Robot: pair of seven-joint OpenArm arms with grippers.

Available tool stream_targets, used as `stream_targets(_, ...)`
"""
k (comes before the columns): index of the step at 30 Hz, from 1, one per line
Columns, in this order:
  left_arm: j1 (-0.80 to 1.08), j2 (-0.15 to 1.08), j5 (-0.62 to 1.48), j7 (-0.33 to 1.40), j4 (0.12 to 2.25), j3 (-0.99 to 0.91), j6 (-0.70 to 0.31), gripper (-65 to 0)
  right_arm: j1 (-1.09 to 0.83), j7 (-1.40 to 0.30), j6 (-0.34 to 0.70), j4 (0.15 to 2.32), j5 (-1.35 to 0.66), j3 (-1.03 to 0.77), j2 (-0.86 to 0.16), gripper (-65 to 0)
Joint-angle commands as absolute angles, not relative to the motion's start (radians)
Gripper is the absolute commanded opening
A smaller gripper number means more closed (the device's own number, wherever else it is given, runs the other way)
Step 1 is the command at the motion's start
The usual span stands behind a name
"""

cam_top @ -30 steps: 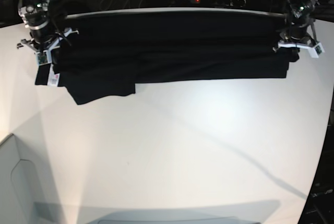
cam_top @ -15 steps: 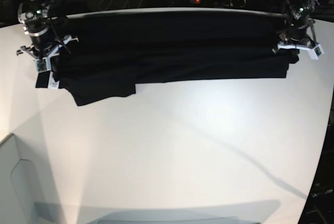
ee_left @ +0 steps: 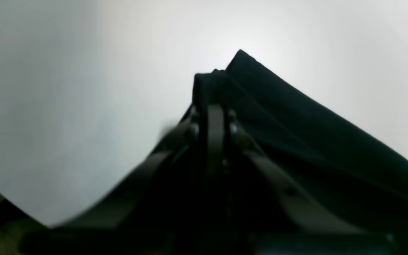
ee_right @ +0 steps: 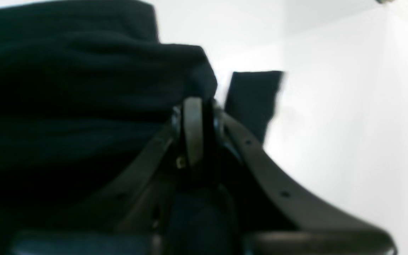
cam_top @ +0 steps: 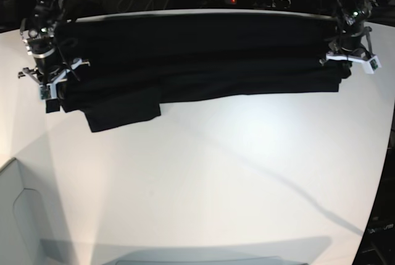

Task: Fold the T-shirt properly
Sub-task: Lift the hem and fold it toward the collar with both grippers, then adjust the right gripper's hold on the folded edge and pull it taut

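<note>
A large black short-sleeved T-shirt of soft fabric (cam_top: 203,61) lies as a long dark band across the upper part of the base view, on a smooth white table (cam_top: 210,178). The band runs almost from the left edge of the frame to the right edge, layered in lengthwise folds, and one flap, seemingly a sleeve (cam_top: 120,112), sticks out below it at the lower left. No print shows on the cloth from any view.

The left gripper (cam_top: 349,58) sits at the upper right of the base view, at the right end of the band. In the left wrist view its jaws are pressed together on a bunched corner of the black fabric (ee_left: 214,85), which rises to a peak in the middle of that frame above the white surface.

The right gripper (cam_top: 50,83) sits at the upper left of the base view, at the left end of the band. In the right wrist view its jaws are likewise closed tight, with folded black fabric (ee_right: 83,71) filling the left half of the frame and pinched between them.
</note>
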State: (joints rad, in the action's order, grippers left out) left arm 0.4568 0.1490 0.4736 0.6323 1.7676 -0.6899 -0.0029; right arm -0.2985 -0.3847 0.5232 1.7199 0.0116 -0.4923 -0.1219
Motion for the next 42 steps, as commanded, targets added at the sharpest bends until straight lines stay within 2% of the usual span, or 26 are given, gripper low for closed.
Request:
stream_targets(1, 0.458, 0.163, 0.470, 0.610, 1.782, -0.694, 0.001, -65.0, -0.303, -0.363, 0.519, 1.735, 0.007, -0.507, -0.137, -65.0)
stream_targets(12, 0.423, 0.163, 0.467, 0.616, 1.781, -0.693, 0.001, -65.0, -0.390, -0.363, 0.519, 1.735, 0.005, -0.506, -0.139, -64.8)
stream_targets(14, 0.423, 0.163, 0.464, 0.613, 1.781, -0.693, 0.001, -65.0, -0.389, -0.364, 0.538, 1.718, 0.005, -0.506, -0.139, -58.4)
stream_targets(19, 0.415, 0.163, 0.464, 0.613, 1.782, -0.693, 0.001, -65.0, -0.381, -0.363, 0.604, 1.713, 0.005, -0.519, -0.139, -36.6)
stream_targets(21, 0.417, 0.163, 0.469, 0.613, 1.782, -0.693, 0.001, -65.0, -0.386, -0.358, 0.605, 1.771, 0.001, -0.558, -0.133, -30.9)
stream_targets(23, 0.417, 0.163, 0.469, 0.615, 1.782, -0.693, 0.001, -65.0, -0.380, -0.360, 0.607, 1.844, 0.001, -0.598, -0.097, -28.0)
stream_targets(28, 0.423, 0.159, 0.469, 0.613, 1.782, -0.693, 0.001, -65.0, -0.332, -0.366, 0.607, 1.945, 0.002, -0.605, -0.061, -27.0)
stream_targets(32, 0.426, 0.159, 0.469, 0.611, 1.782, -0.693, 0.001, -65.0, -0.252, -0.456, 0.607, 1.913, 0.007, -0.483, -0.084, -26.9)
stream_targets(36, 0.426, 0.159, 0.467, 0.616, 1.782, -0.699, 0.001, -65.0, -0.116, -0.604, 0.607, 1.782, 0.007, -0.366, -0.128, -26.9)
stream_targets(42, 0.435, 0.154, 0.466, 0.616, 1.782, -0.700, 0.001, -65.0, 0.051, -0.636, 0.605, 1.526, 0.007, -0.357, -0.142, -26.9)
